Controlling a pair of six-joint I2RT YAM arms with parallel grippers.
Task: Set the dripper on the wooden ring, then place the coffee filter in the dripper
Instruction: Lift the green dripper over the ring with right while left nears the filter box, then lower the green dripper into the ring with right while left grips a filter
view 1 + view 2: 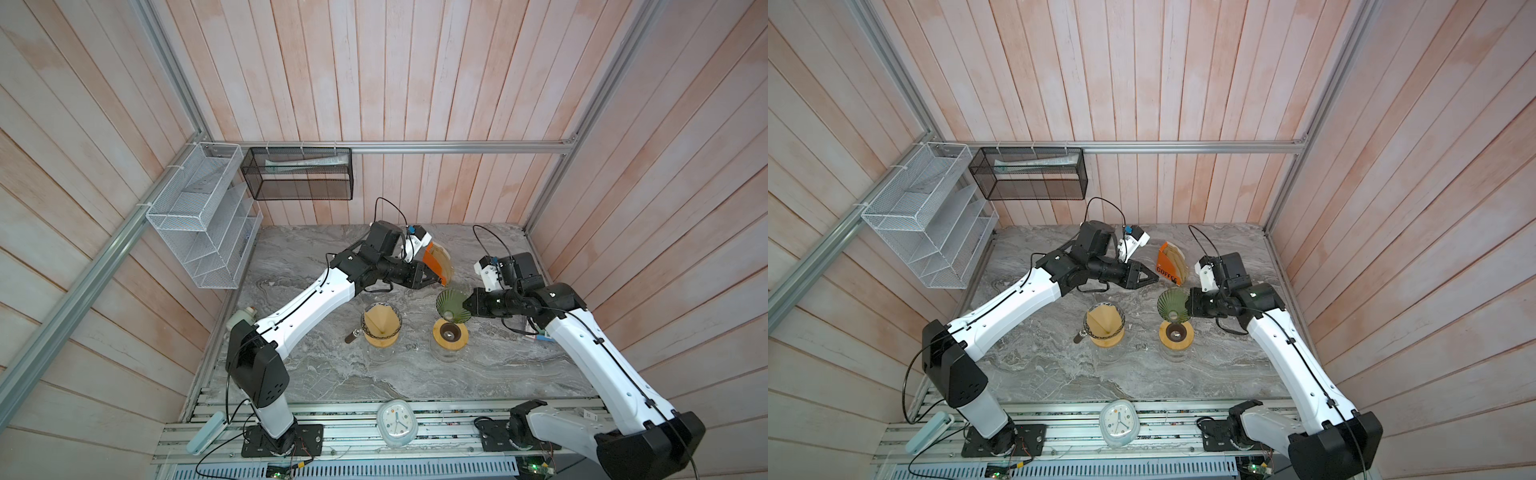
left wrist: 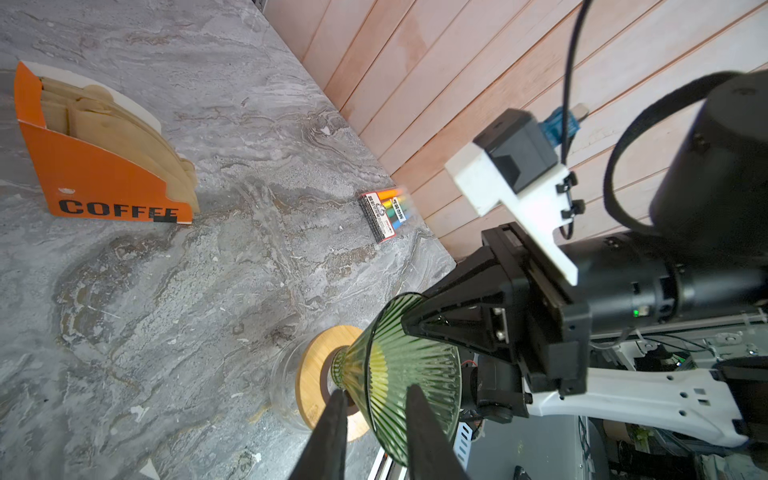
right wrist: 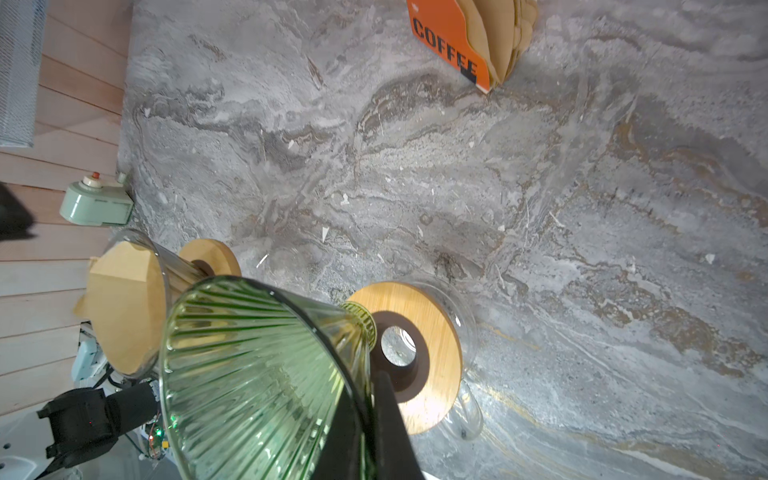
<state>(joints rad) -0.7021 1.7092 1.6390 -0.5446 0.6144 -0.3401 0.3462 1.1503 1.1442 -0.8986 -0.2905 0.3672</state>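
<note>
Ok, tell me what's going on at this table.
The right gripper is clamped on the rim of the green glass dripper, holding it tilted over the wooden collar. The left gripper is open and empty, pointing toward the green dripper. The green one has no filter yet; the clear dripper beside it holds one.

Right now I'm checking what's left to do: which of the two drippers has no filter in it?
The green ribbed dripper, held tilted by the right pincer, is empty; the clear dripper has a brown paper filter inside.
</note>
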